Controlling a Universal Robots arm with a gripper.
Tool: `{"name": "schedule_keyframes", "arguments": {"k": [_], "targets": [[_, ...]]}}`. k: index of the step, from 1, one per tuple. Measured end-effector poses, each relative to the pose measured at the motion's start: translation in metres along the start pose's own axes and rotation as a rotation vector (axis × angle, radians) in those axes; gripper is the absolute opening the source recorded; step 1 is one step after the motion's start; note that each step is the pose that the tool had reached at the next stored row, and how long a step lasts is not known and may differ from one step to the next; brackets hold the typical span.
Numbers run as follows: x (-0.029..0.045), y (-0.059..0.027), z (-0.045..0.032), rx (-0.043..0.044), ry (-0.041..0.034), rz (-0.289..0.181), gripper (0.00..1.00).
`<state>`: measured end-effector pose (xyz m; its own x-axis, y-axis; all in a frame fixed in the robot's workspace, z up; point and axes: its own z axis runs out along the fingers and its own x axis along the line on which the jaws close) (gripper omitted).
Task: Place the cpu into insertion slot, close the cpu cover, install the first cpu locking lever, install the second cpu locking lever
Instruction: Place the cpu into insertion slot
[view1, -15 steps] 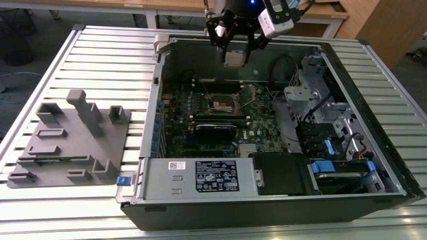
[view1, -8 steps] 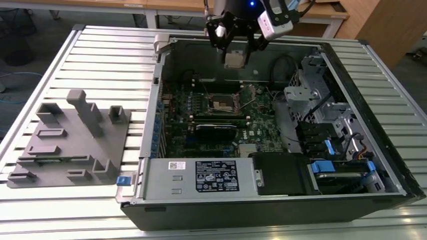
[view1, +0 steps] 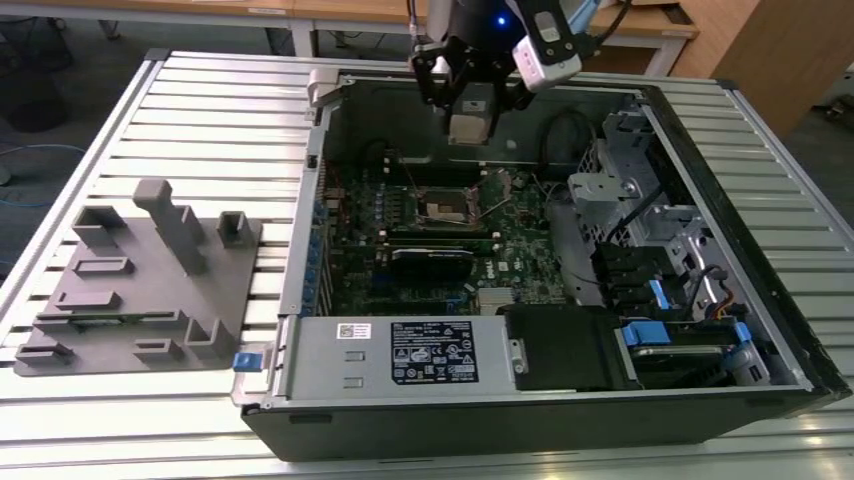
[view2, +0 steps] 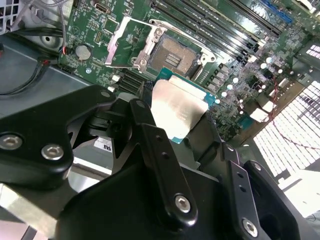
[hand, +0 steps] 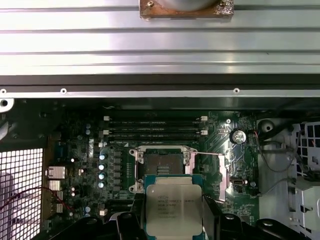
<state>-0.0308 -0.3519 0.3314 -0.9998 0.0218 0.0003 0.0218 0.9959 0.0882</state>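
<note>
My gripper (view1: 470, 128) hangs above the open computer case, shut on the cpu (view1: 470, 124), a flat square chip with a silvery top. In both wrist views the cpu (view2: 178, 106) (hand: 173, 207) sits between the black fingers (view2: 145, 125), held well above the green board. The insertion slot (view1: 447, 207) (view2: 175, 55) (hand: 162, 165) lies open below, with its golden-tan contact field bare. The cpu cover (view2: 125, 42) (hand: 221, 176) is swung up and away on its hinge beside the slot. A thin wire locking lever (hand: 210, 154) stands released next to the slot.
The case's metal walls (view1: 324, 150) ring the board. Long memory slots (hand: 155, 129) run beside the socket, and a black card (view1: 430, 262) lies near it. Drive cages and cables (view1: 641, 220) stand at the exterior view's right. A grey fixture plate (view1: 147, 290) rests on the table at the left.
</note>
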Motion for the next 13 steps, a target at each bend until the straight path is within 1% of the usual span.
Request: {"name": "schedule_keyframes", "arguments": {"k": [5,10,13], "targets": [[0.0,-0.0007,0.0073,0.001,-0.0016,-0.003,0.54],[0.0,-0.0012,0.0132,0.0018,-0.003,-0.016,0.54],[0.0,-0.0013,0.014,0.0031,-0.0034,-0.017,0.54]]}}
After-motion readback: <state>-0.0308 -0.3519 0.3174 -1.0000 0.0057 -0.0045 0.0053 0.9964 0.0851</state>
